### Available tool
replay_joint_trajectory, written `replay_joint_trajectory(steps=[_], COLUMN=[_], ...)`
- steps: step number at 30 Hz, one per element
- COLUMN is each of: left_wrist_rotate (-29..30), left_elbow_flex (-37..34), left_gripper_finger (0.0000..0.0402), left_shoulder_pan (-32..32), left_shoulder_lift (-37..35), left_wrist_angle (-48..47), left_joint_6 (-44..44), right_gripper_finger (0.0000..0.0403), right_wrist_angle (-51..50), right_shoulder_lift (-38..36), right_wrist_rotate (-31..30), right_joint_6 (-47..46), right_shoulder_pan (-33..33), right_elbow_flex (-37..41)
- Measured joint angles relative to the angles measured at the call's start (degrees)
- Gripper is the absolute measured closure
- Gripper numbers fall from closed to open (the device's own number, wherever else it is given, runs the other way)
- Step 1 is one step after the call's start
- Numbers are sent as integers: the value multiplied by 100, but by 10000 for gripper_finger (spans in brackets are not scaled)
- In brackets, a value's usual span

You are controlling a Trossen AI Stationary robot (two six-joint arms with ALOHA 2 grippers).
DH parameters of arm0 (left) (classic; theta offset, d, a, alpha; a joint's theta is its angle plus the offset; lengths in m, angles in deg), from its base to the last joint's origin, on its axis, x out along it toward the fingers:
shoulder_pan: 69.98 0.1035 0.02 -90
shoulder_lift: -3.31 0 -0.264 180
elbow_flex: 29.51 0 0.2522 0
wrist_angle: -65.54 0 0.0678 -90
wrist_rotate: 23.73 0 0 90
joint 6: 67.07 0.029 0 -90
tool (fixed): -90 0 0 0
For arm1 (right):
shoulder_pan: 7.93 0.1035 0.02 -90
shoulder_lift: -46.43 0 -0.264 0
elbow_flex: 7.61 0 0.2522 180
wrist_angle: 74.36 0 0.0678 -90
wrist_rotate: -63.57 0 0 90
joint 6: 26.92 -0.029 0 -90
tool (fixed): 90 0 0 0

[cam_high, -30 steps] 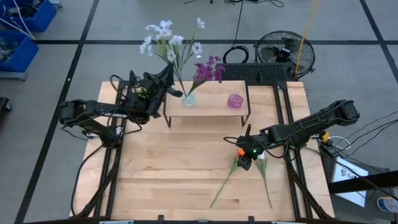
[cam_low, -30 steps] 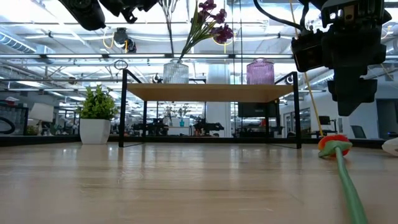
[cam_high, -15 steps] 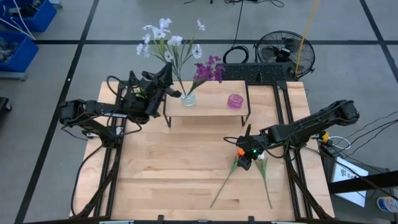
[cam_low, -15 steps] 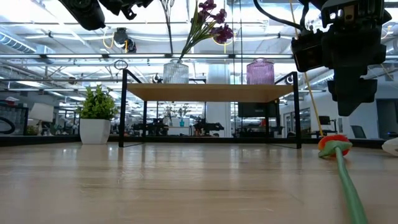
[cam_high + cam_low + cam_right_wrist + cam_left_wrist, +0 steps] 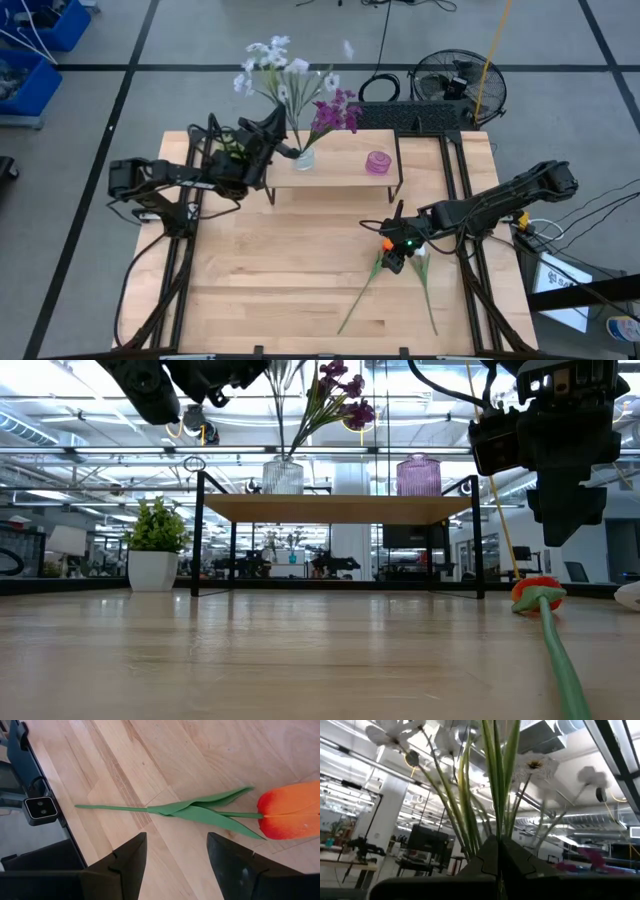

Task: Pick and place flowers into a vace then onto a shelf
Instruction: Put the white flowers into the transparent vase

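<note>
1. Now, look at the white spray (image 5: pixel 285 75): its long axis runs from the clear vase (image 5: pixel 303 157) toward 11 o'clock in the high view, stems low, pale blooms out past the table's far edge.
2. You can see in the left wrist view that the thin green stems (image 5: pixel 496 780) rise bunched together, topped by white petals.
3. Your left gripper (image 5: pixel 278 150) is clamped on those stems; in its wrist view the two dark fingers (image 5: pixel 485 860) meet around them. The arm reaches in from 9 o'clock, its wrist well above the shelf (image 5: pixel 340 168).
4. The purple bunch (image 5: pixel 333 110) stands in the same vase, leaning toward 1 o'clock; in the low view its dark blooms (image 5: pixel 340 395) rise above the glass.
5. A pink vase (image 5: pixel 377 162) stands on the shelf toward 3 o'clock of the clear one, apart from it.
6. The orange bloom (image 5: pixel 387 243) lies on the tabletop (image 5: pixel 280 280), its stem (image 5: pixel 360 295) pointing toward 7 o'clock. A white bud (image 5: pixel 421 253) lies just beside it, stem toward 6 o'clock.
7. Your right gripper (image 5: pixel 394 258) hangs over the orange flower with its fingers (image 5: pixel 125 857) spread and holding nothing; the leaf (image 5: pixel 210 810) and orange head (image 5: pixel 290 817) lie beyond them.
8. A small potted plant (image 5: pixel 155 555) sits at the shelf's 9 o'clock end.
</note>
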Motion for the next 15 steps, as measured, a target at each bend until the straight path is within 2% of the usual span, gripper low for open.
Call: replay_joint_trajectory(steps=[8,15], left_wrist_rotate=[-7,-1], left_elbow_flex=[0,0], left_gripper_finger=[393,353], left_shoulder_pan=[-13,-160], left_shoulder_lift=[-75,-66], left_wrist_angle=[-347,-1214], left_joint_6=[-26,-171], right_gripper_finger=[204,204], right_wrist_angle=[2,2], right_shoulder_lift=[-2,-1], right_wrist_rotate=[-2,-2], right_joint_6=[2,44], right_shoulder_pan=[0,0], right_elbow_flex=[0,0])
